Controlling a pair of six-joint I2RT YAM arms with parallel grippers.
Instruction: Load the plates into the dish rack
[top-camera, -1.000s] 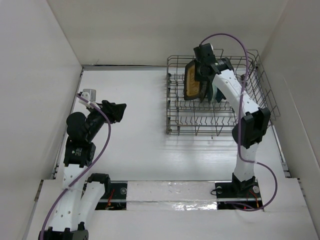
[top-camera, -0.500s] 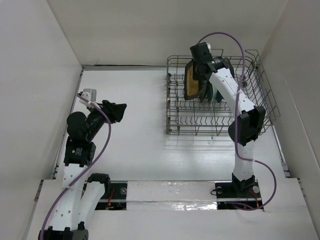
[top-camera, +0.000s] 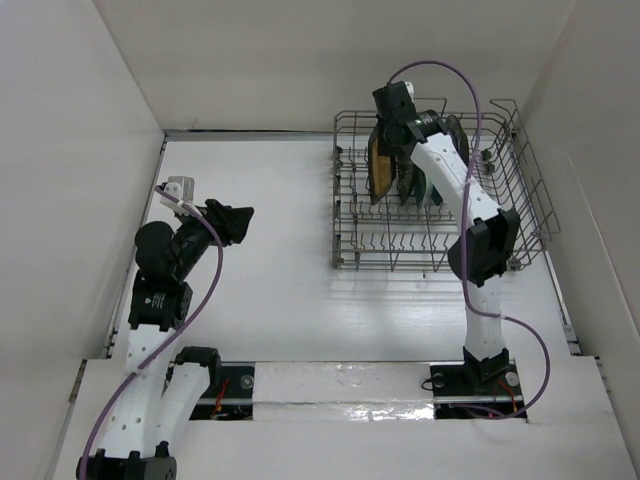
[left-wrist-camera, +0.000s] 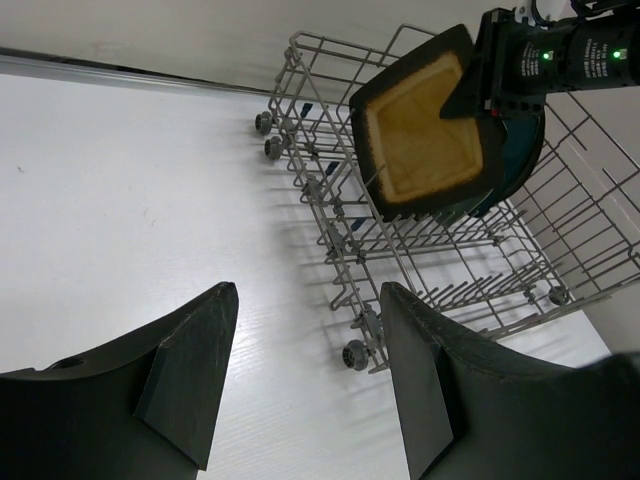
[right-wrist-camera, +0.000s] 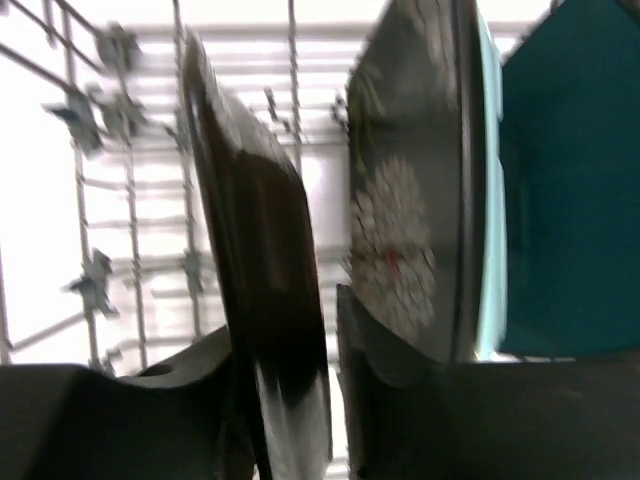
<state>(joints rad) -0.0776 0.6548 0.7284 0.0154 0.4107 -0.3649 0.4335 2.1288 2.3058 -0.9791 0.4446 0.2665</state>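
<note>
Well, we have the yellow-centred plate (left-wrist-camera: 425, 135) standing on edge in the rack (left-wrist-camera: 520, 260), slotted beside the flowered plate (right-wrist-camera: 400, 250) and teal plate (right-wrist-camera: 560, 180) so it stays propped upright. Our right gripper (right-wrist-camera: 285, 390) straddles its rim; whether it pinches, we cannot tell. Our left gripper (left-wrist-camera: 305, 300) hangs open, empty.

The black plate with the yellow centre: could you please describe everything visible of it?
It is a square plate with rounded corners, glossy black rim and back, mustard-yellow centre. It stands on edge, tilted, in the dish rack, beside the flowered plate. The right gripper straddles its upper corner; whether it grips is unclear.
</note>
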